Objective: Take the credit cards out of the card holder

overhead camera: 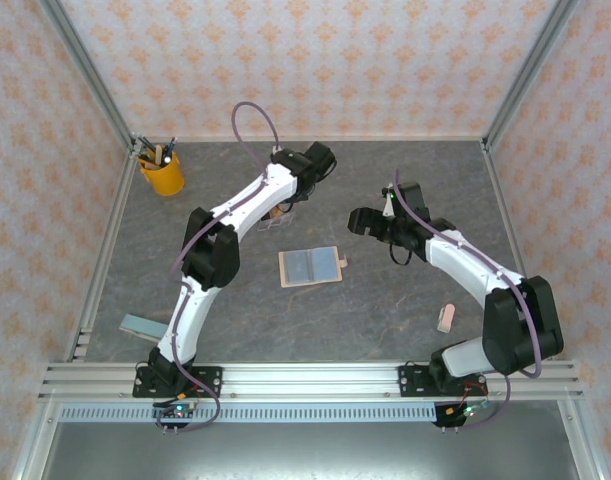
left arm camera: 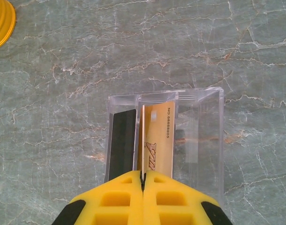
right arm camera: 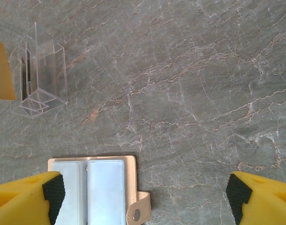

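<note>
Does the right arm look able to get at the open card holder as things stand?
Probably yes. The right gripper hangs open close by the card holder, which lies open with nothing over it; the left gripper is away at the clear stand, shut on a gold card.

- The card holder (right arm camera: pixel 93 187) lies open at bottom left, blue-grey pockets up, tab (right arm camera: pixel 139 210) on its right
- The right gripper (right arm camera: pixel 145 199) is spread wide, one finger over the holder's corner
- A clear stand (right arm camera: pixel 44 75) sits upper left, well apart
</note>
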`<act>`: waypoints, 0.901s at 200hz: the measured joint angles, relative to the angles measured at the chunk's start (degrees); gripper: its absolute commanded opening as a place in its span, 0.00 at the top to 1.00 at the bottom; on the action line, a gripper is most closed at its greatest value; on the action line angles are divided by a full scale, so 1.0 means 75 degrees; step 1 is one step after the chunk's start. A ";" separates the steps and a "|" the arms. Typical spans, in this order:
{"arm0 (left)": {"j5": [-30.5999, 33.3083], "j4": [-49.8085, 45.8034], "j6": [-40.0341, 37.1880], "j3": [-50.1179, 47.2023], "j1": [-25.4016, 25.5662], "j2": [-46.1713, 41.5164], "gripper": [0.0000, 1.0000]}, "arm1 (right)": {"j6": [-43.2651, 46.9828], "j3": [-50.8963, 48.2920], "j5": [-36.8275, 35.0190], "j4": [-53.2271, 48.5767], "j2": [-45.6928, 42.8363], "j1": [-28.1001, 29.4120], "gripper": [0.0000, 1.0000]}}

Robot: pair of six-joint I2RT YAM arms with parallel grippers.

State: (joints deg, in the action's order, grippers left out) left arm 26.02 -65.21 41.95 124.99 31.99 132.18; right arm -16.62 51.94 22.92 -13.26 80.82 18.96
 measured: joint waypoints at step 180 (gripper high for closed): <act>-0.0589 0.0612 -0.0224 -0.0866 -0.0230 -0.0291 0.43 | 0.0003 0.0076 0.0117 -0.0070 0.0108 0.0003 0.12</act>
State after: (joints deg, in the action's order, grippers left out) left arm 21.61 -60.62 40.27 118.50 30.26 129.99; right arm -16.60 52.51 23.79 -13.78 81.62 18.98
